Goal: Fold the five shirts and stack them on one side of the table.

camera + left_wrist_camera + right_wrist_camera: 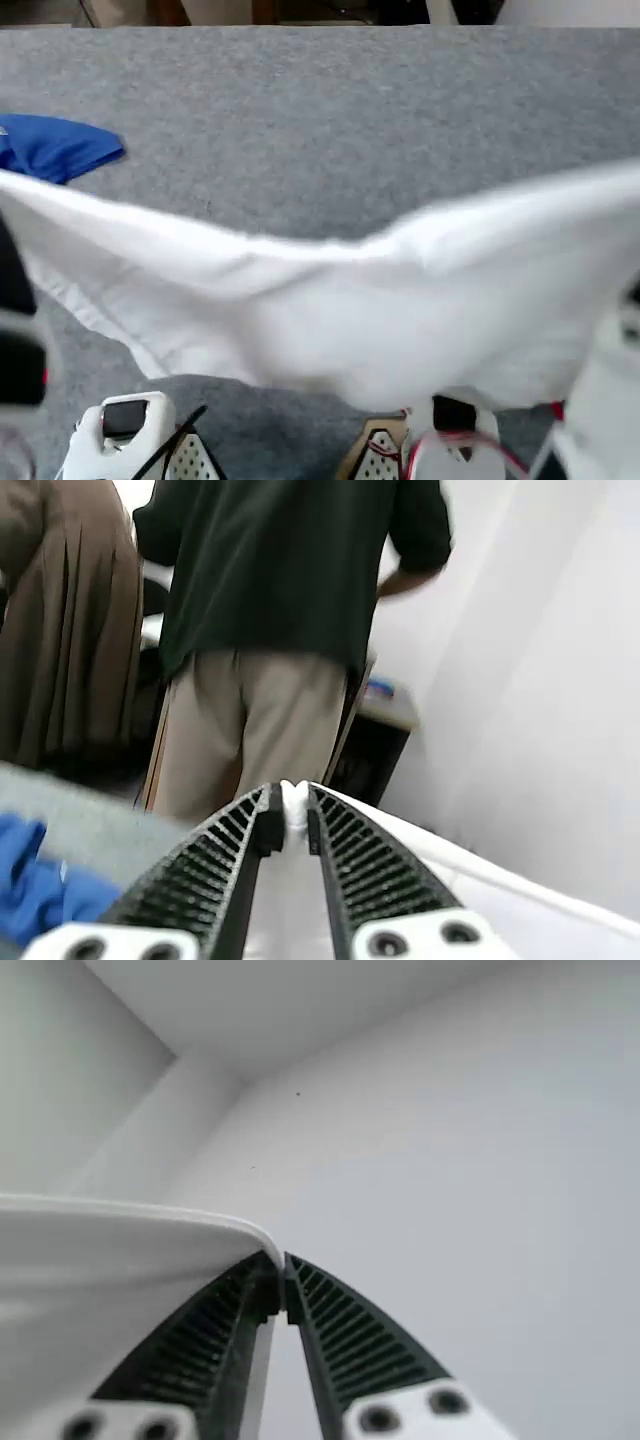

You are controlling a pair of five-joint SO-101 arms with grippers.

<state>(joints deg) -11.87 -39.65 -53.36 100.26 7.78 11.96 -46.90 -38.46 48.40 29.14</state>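
- White shirt (330, 300): hangs nearest the high camera, stretched in the air across the width of the table (350, 110) and clear of its surface. It is spread open, not folded.
- Blue shirt (55, 148): lies at the table's left edge as a loose bunch, right beside the white shirt's upper hem in the high view. It looks unfolded.
- Left gripper (293, 815): fingers are pressed together on a small tuft of the white shirt's edge, and the cloth runs away below the jaws.
- Right gripper (278, 1275): fingers are pinched on the opposite edge of the white shirt, which leaves the jaws as a taut sheet.
- Progress, as a judgement: the task is at an early stage. One shirt is held up for laying out, and a second awaits handling. Folding and stacking of both remain to be done.
- Surface: grey felt-like cloth covers the table.
- Room: a plain white wall (450, 1110) stands beyond the right gripper.
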